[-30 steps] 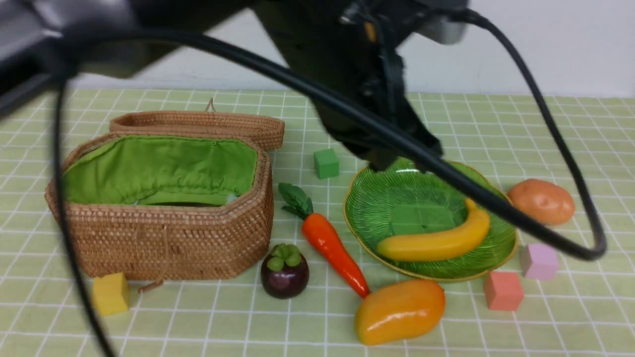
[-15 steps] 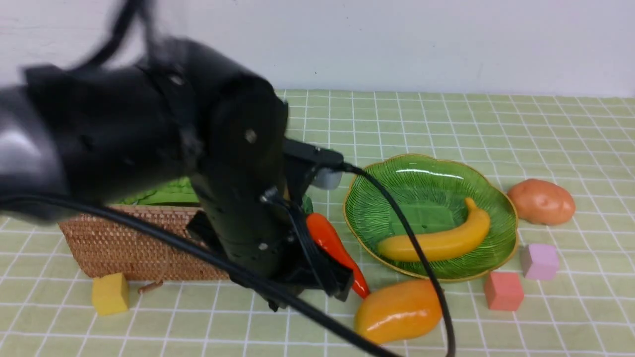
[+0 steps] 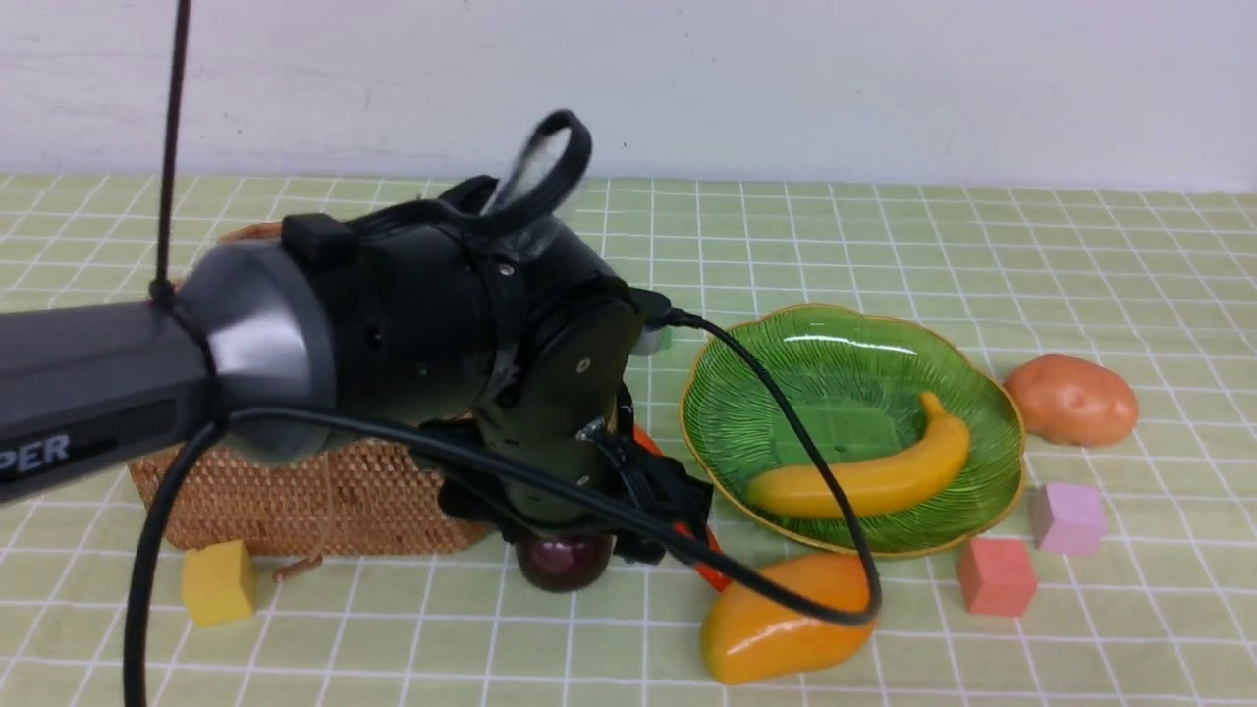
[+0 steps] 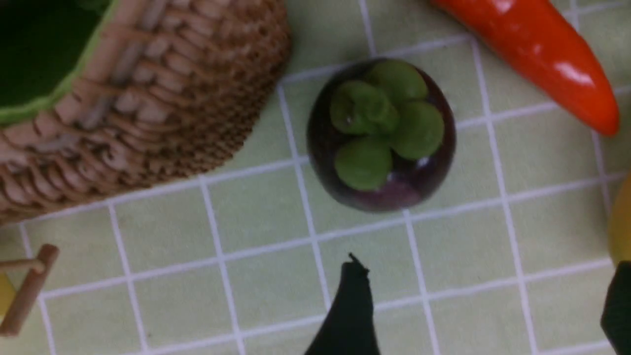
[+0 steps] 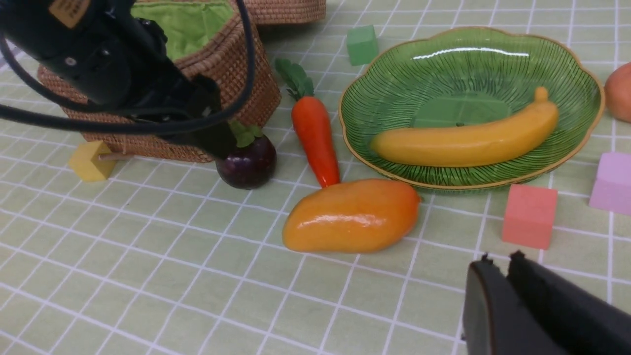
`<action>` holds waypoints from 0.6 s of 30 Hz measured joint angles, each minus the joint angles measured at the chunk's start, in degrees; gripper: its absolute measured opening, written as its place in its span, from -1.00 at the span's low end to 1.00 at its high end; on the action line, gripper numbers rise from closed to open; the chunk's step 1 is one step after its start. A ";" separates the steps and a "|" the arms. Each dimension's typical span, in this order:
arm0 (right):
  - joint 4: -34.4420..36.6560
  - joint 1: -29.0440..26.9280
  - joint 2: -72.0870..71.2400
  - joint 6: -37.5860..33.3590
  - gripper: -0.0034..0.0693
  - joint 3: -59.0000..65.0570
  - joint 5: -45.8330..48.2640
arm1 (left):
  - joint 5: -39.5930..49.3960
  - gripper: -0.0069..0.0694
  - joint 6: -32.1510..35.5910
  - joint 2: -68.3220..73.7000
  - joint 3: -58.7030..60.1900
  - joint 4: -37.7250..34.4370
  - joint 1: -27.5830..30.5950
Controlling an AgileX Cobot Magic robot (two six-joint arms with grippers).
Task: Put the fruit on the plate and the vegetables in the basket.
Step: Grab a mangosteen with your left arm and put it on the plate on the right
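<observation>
The dark-purple mangosteen (image 3: 562,565) stands on the cloth between the wicker basket (image 3: 295,491) and the orange carrot (image 4: 532,54). My left gripper (image 4: 485,283) hangs just above and beside the mangosteen (image 4: 379,133), open, with only bare cloth between its fingers. The banana (image 3: 864,471) lies on the green plate (image 3: 835,344). The mango (image 3: 776,628) lies in front of the plate, and the potato (image 3: 1072,399) to its right. My right gripper (image 5: 500,259) is shut and empty, near the table's front, short of the mango (image 5: 352,214).
Small cubes lie about: yellow (image 3: 218,581) by the basket, green (image 5: 362,44) behind the carrot, coral (image 3: 996,575) and lilac (image 3: 1067,516) right of the plate. The basket lid (image 5: 286,10) lies open behind. The left arm's cable (image 3: 835,550) loops over the mango.
The left arm has swung from above the plate, leftward and down, to the mangosteen. Its jaws have opened wide.
</observation>
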 joint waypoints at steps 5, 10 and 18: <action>0.00 0.00 0.00 0.00 -0.73 0.00 0.00 | -1.40 0.83 -0.80 2.04 0.00 0.41 0.00; 0.00 0.00 0.00 -0.05 -0.72 0.00 0.14 | -2.39 0.81 -2.83 3.95 0.00 2.42 0.00; 0.42 0.00 0.00 -0.05 -0.71 0.00 0.55 | -3.22 0.78 -7.24 5.39 0.00 7.21 0.00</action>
